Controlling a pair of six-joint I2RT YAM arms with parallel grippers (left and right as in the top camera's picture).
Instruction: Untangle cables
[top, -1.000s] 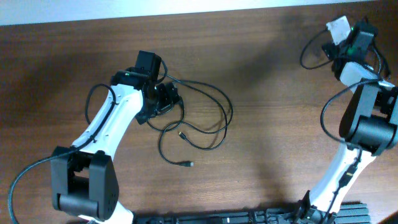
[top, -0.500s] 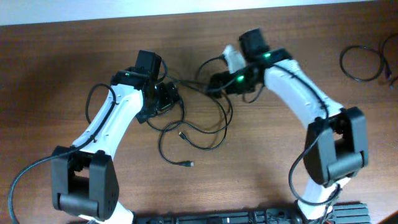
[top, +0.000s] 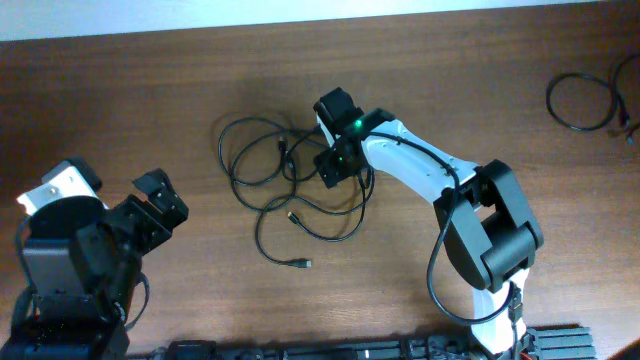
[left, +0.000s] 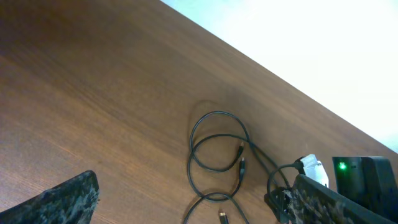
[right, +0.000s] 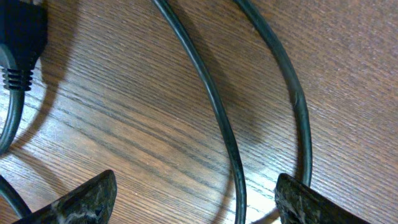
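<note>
My right gripper (right: 196, 202) has its fingers (right: 87, 200) set wide. One strand of the cables (top: 290, 180) runs over the wood between them, and it is not pinched. A black plug (right: 22, 37) with a ribbed collar lies just beside. From overhead I see thin black cords in several loose loops, overlapping in the middle of the table (top: 120, 90), with small plug ends trailing toward me. A separate coil (top: 580, 100) lies well apart near the right edge. My left gripper (top: 163, 197) hangs wide and empty, left of the tangle.
</note>
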